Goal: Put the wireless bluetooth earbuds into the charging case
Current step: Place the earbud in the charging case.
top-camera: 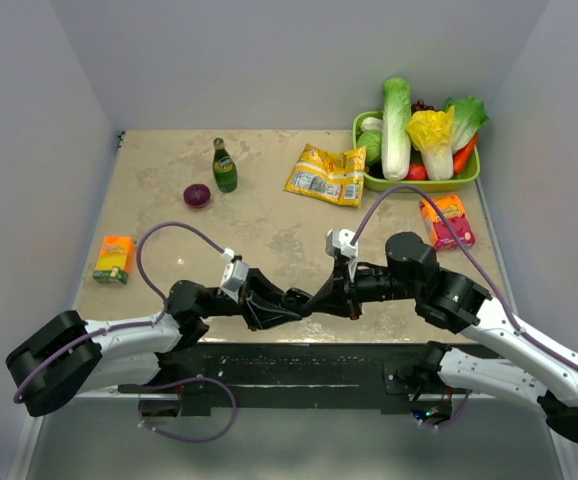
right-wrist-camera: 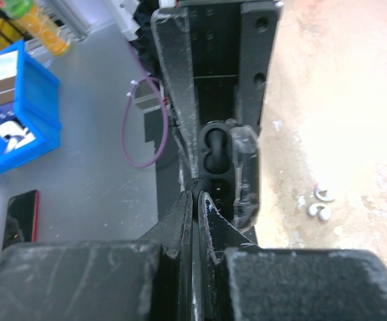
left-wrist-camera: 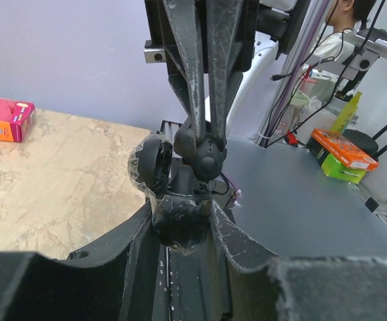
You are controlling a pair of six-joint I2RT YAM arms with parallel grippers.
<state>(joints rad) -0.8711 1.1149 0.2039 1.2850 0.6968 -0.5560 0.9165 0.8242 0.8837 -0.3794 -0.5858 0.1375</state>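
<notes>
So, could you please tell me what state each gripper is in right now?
Left gripper: closed on the open charging case.
Right gripper: closed at the case's mouth, seemingly on a small black earbud.

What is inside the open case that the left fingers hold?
The two white earbuds lie outside, on the table. The case shows two dark hollows, seemingly empty. Its near end is covered by the right fingers, so that part cannot be judged.

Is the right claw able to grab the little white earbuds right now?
Probably not yet. The right claw looks pinched shut on a small black earbud, at the charging case that the left claw holds. The white earbuds lie uncovered on the table nearby, so it must let go first.
</notes>
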